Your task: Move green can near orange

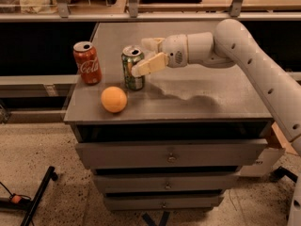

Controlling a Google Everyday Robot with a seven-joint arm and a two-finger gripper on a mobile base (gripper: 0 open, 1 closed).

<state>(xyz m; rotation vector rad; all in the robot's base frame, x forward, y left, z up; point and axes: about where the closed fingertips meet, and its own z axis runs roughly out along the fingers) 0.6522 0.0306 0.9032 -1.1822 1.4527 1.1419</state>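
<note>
The green can (132, 69) stands upright on the grey cabinet top (207, 98), just right of and behind the orange (114, 99). The orange lies near the front left edge. My gripper (142, 57) reaches in from the right at the can's upper right side. Its fingers are spread: the near finger (149, 65) lies against the can's right side, and the far finger (150, 43) stands apart behind it. The gripper is open and holds nothing.
A red cola can (87, 62) stands upright at the left of the top, left of the green can. The cabinet has drawers (169, 154) below. A shelf rail (141, 16) runs behind. A black stand leg (37, 197) lies on the floor at the left.
</note>
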